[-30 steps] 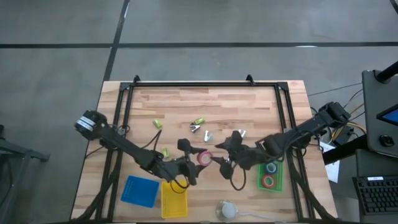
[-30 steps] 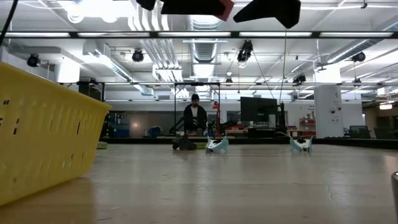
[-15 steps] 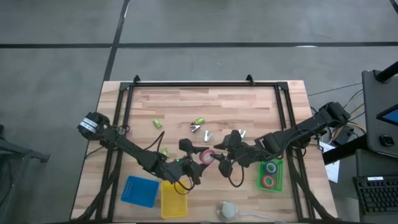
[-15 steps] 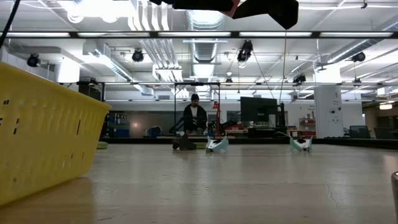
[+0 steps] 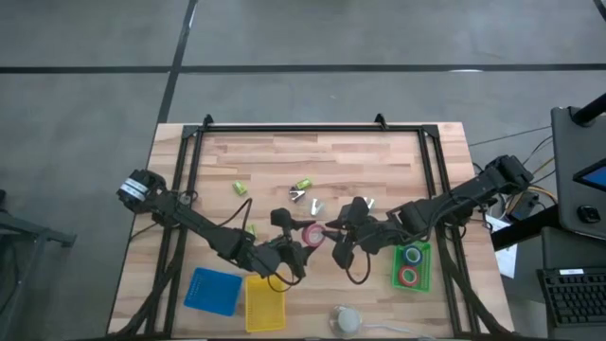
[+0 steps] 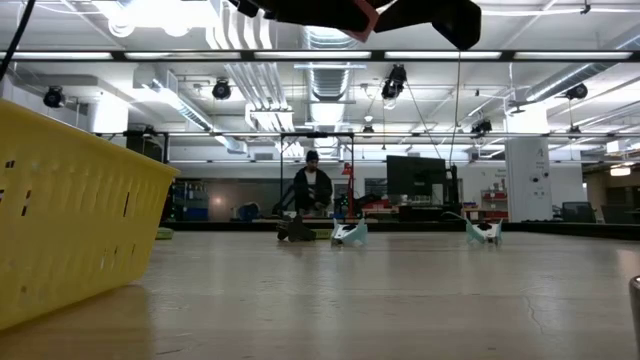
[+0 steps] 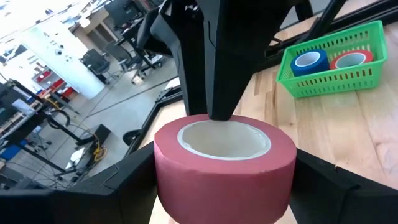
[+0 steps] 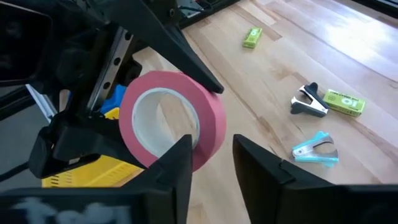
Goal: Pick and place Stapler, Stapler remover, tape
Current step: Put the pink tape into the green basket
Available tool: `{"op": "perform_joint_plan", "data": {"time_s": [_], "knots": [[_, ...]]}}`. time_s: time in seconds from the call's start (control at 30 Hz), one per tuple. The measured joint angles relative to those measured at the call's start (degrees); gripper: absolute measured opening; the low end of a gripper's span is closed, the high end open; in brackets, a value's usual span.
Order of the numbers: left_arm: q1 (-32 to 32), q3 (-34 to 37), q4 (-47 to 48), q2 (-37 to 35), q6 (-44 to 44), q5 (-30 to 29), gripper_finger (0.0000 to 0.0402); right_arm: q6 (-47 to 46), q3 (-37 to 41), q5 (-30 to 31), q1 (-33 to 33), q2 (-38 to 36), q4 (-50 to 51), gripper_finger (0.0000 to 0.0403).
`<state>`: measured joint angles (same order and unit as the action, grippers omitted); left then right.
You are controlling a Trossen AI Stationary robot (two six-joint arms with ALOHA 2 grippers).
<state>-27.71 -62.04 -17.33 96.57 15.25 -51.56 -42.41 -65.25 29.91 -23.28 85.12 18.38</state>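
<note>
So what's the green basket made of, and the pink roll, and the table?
The green basket looks like moulded plastic: glossy, with thin lattice walls full of slots. The pink tape roll seems to be matte, papery tape wound on a pale, probably cardboard, core; its outside looks dull, not shiny. The table looks like wood: light planks with visible grain and seams, smooth finish.

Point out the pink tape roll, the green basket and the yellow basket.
pink tape roll (image 7: pixel 224 171): left wrist view, on its outer side wall.
green basket (image 7: pixel 333 76): left wrist view, on its mesh front wall.
yellow basket (image 6: pixel 70 225): low view, on its slotted side wall.
</note>
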Motion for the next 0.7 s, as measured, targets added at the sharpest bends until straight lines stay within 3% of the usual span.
{"op": "perform_joint_plan", "data": {"time_s": [0.7], "knots": [[0.12, 0.00, -0.04, -0.02, -1.44, 1.37, 0.0291, 1.53, -0.02, -0.20, 1.74, 0.00, -1.46, 0.0082]]}}
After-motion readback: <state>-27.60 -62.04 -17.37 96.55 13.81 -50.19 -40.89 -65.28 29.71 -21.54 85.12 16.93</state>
